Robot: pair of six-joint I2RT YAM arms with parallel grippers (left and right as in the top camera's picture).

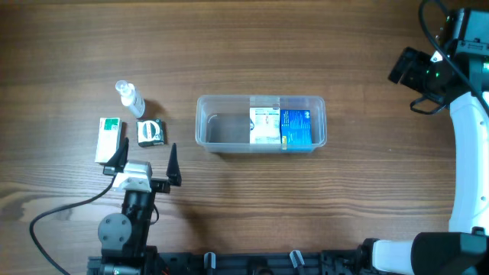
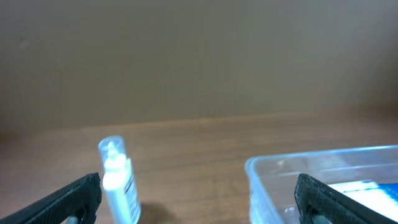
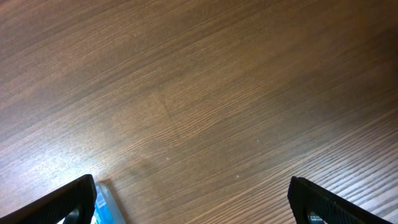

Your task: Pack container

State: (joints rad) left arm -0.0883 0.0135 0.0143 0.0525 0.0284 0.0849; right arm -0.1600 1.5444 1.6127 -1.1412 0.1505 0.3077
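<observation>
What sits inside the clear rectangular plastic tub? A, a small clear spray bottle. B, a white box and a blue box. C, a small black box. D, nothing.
B: a white box and a blue box lie side by side in the right half of the clear plastic tub; the spray bottle and black box stand outside, left of it.

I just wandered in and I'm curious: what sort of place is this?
Probably a robotics lab bench, not a home or shop: a left arm and right arm stand at a wood-grain table, with a clear container, a spray bottle and small boxes laid out like test props.
</observation>
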